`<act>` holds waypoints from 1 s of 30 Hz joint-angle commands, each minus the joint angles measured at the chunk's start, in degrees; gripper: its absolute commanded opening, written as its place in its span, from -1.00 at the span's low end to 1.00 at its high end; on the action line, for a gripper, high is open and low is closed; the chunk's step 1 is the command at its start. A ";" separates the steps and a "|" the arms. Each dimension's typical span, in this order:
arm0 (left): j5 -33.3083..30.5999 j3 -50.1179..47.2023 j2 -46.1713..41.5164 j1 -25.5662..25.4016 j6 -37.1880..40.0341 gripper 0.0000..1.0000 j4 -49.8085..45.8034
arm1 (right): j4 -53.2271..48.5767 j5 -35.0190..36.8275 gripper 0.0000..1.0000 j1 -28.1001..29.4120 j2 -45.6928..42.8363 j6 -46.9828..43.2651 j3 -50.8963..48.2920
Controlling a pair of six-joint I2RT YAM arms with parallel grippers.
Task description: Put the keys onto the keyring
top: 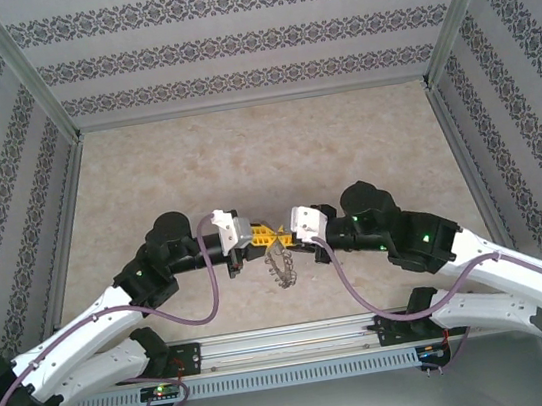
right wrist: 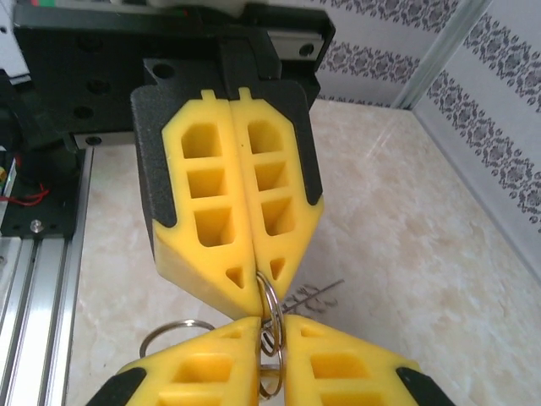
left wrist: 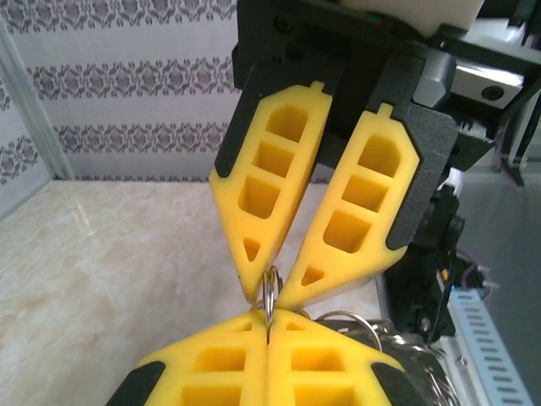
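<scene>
My two grippers meet tip to tip above the near middle of the table. The left gripper (top: 259, 236) (left wrist: 269, 328) (right wrist: 259, 289) is shut on a small wire loop (left wrist: 269, 286) (right wrist: 273, 306). That loop belongs to the grey keyring (top: 280, 263), which hangs below the fingertips. The right gripper (top: 280, 236) (right wrist: 272, 338) (left wrist: 269, 296) is part open around the same loop from the opposite side, with the wire loose between its tips. More loops (right wrist: 173, 328) (left wrist: 359, 319) stick out beside the fingers. The key with the yellow-orange head is hidden.
The marble-patterned tabletop (top: 264, 153) stretches behind the grippers to the patterned back wall. An aluminium rail (top: 290, 340) with the arm bases runs along the near edge. Metal frame posts (top: 42, 84) (top: 453, 26) stand at the sides.
</scene>
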 commanded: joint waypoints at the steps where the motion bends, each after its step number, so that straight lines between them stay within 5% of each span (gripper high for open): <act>1: 4.88 -1.07 -0.63 1.27 -8.72 -1.00 19.97 | 2.13 -4.30 -0.73 -0.25 -1.60 2.08 -1.63; 7: 5.82 -2.59 1.64 2.03 -13.00 -1.00 27.08 | 2.46 -5.50 -0.95 -0.68 -3.81 2.19 -2.32; 11: 1.78 3.61 0.68 1.39 -2.82 -1.00 5.82 | 0.49 -3.29 -1.00 -0.76 -3.29 0.76 -1.33; 14: -1.56 7.84 1.20 1.07 4.35 -0.79 -8.39 | -1.77 -1.31 -1.00 -0.76 -1.14 -0.77 0.40; 19: -5.83 11.73 4.08 0.38 11.19 -0.66 -20.74 | -3.87 -0.51 -1.00 -0.26 3.38 -2.12 3.80; 22: -7.30 12.45 5.40 -0.28 12.50 -0.70 -22.47 | -5.72 1.12 -1.00 0.46 5.98 -2.73 5.79; 24: -7.97 12.82 6.16 -0.51 13.06 -1.00 -23.23 | -6.65 1.84 -1.00 0.69 7.04 -2.97 6.57; 30: -5.56 10.21 3.79 -0.51 10.72 -1.00 -17.71 | -5.97 1.89 -1.00 0.73 5.94 -2.18 5.63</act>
